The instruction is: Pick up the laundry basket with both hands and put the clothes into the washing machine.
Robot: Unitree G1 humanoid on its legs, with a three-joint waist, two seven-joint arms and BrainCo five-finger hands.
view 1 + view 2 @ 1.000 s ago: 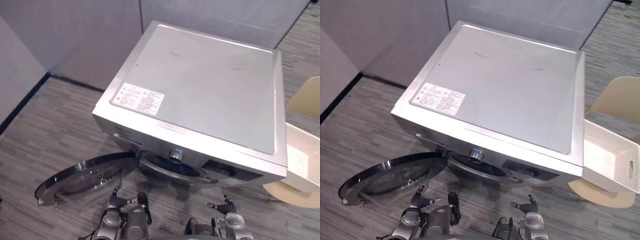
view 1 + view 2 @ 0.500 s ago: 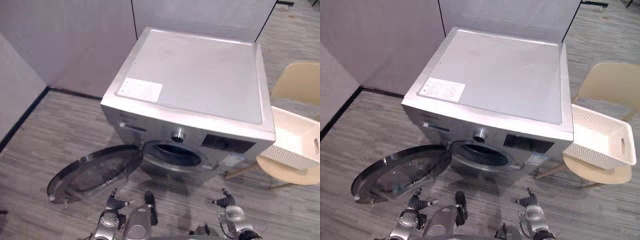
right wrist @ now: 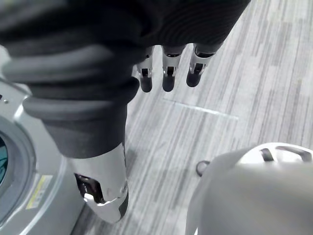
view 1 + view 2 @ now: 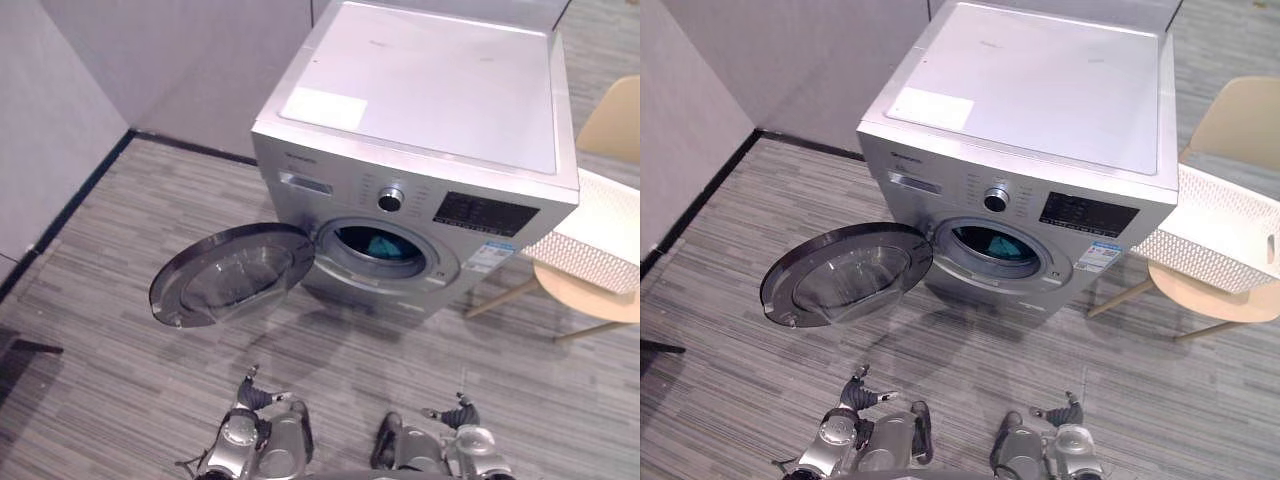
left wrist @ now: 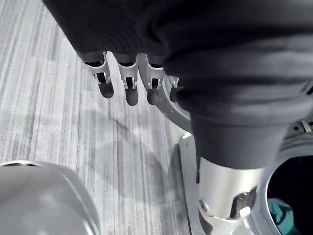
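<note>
Seemingly empty, left robot hand [image 5: 128, 81] and right robot hand [image 3: 167, 74] hang slack, well apart from the laundry basket [image 4: 1225, 235].

No print can be made out. The silver front-loading washing machine [image 4: 440, 90], in the upper middle of the frame, carries a white rectangular label [image 4: 323, 107] on its top near the front left corner. A dark control panel [image 4: 486, 213] sits on its front. Just below the panel is a small blue-and-white sticker [image 4: 493, 260]. The writing on all three is too small to read.

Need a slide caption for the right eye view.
Washing machine, door swung open, teal cloth inside; white laundry basket on the chair beside it.
</note>
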